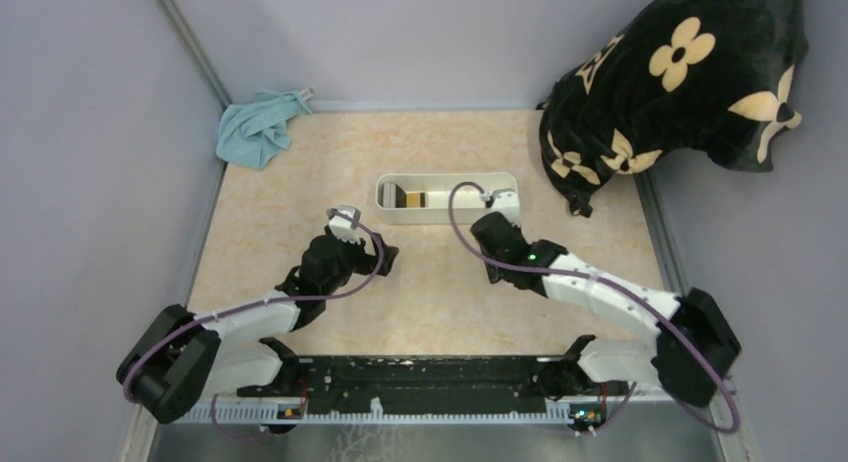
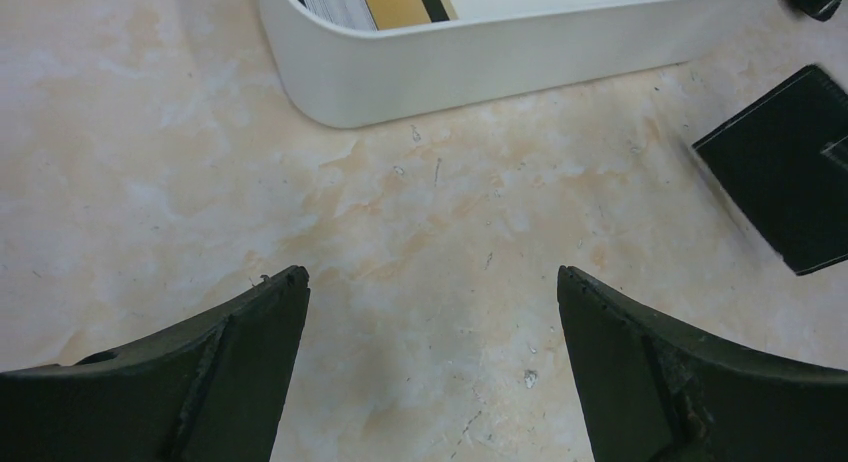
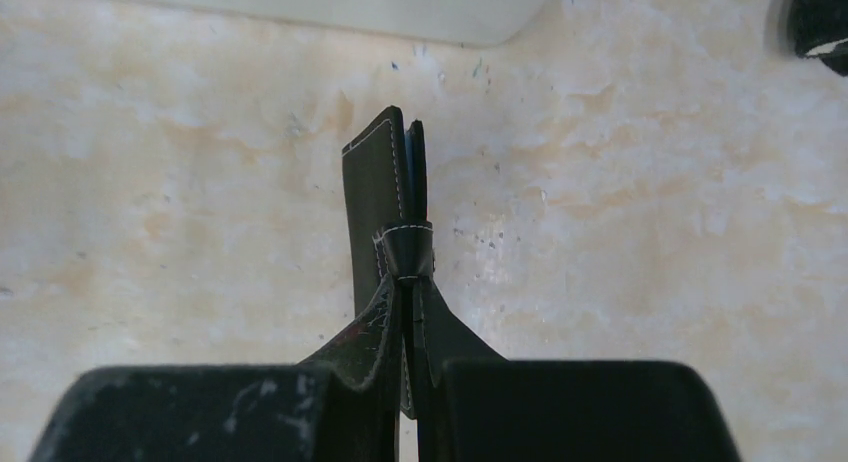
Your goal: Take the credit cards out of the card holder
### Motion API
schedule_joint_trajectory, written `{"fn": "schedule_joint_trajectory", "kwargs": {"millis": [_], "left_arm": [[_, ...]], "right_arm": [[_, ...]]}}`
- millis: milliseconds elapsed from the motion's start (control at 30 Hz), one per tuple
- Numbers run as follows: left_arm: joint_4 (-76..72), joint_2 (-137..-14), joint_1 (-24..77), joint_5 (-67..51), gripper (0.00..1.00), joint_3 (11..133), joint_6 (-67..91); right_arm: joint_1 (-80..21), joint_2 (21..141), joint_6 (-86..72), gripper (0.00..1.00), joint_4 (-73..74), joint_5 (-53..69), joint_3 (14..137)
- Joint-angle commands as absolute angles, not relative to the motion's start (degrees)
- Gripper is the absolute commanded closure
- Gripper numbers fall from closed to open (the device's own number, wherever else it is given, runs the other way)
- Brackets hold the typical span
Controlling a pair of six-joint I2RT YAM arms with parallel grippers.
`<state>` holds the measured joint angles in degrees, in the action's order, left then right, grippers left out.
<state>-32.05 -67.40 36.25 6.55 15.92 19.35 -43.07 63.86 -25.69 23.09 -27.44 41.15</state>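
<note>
Reaching forward, right hand point(image 3: 410, 367) clamps the card holder point(image 3: 375, 192) edgewise; left hand point(image 2: 430, 277) hovers, spread apart.

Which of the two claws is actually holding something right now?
The right claw: it is shut on the black card holder, seen edge-on from its wrist camera. The left claw is open and empty.

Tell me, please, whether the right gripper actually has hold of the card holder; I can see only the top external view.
Observer: Yes; the right wrist view shows the right gripper shut on the card holder, which is folded and edge-on to that camera.
Operator: Thank you; and is the other arm carrying anything?
Observer: No; the left gripper is open, with only bare table showing between its jaws.
</note>
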Motion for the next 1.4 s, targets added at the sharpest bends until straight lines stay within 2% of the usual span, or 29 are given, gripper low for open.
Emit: {"fn": "schedule_joint_trajectory", "kwargs": {"millis": [0, 167, 267, 300, 367, 467, 500, 600, 700, 833, 933, 1167, 1300, 1367], "left_arm": [[-31.21, -65.16, 36.39, 8.06, 0.01, 15.55, 16.45], [-30.71, -64.51, 36.39, 7.8, 0.01, 15.5, 16.01], [-30.85, -63.76, 36.39, 8.55, 0.01, 14.97, 15.45], [-30.93, -63.54, 36.43, 8.66, 0.01, 14.8, 15.4], [-31.29, -63.02, 36.39, 8.06, 0.01, 14.26, 15.28], [-33.02, -62.52, 36.39, 6.17, 0.01, 13.22, 14.86], [-33.12, -62.61, 36.39, 6.01, 0.01, 13.19, 14.76], [-32.01, -63.37, 36.39, 4.33, 0.01, 14.04, 14.08], [-32.82, -63.99, 36.39, -1.51, 0.01, 14.73, 12.27], [-32.15, -68.57, 37.27, -8.14, 0.01, 18.32, 10.73], [-31.03, -73.28, 42.45, -4.64, 0.07, 22.65, 9.51], [-27.95, -83.33, 49.36, 0.73, 0.08, 32.97, 6.44], [-24.32, -88.44, 51.05, 0.87, 0.09, 39.12, 10.02], [-23.57, -91.08, 52.28, 0.78, 0.09, 41.15, 12.63]], "right_arm": [[-51.47, 75.81, -28.88, 1.0, 30.3, -48.45, 47.94], [-58.49, 89.58, -34.46, 1.0, 35.18, -52.52, 55.23], [-61.16, 91.3, -34.48, 1.0, 31.42, -47.6, 56.51], [-61.47, 91.13, -33.5, 0.97, 29.36, -44.7, 56.34], [-62.06, 89.94, -31.43, 0.82, 24.63, -38.84, 55.6], [-62.23, 85.96, -30.49, 0.47, 19.09, -32.41, 52.94], [-62.23, 84.32, -30.43, 0.4, 17.35, -31.36, 51.97], [-61.53, 78.97, -30.74, 0.36, 15.3, -30.86, 49.28], [-56.85, 72.59, -31.7, 0.37, 11.88, -26.3, 44.41], [-48.88, 66.56, -33.24, 0.49, 9.79, -20.63, 37.87], [-45.06, 63.97, -33.59, 0.54, 10.99, -20.17, 35.46], [-42.54, 61.6, -35.87, 0.56, 7.51, -17.36, 29.97], [-42.55, 63.48, -36.96, 0.68, 6.11, -15.78, 28.78], [-42.54, 63.79, -37.74, 0.77, 4.9, -14.78, 27.79]]}}
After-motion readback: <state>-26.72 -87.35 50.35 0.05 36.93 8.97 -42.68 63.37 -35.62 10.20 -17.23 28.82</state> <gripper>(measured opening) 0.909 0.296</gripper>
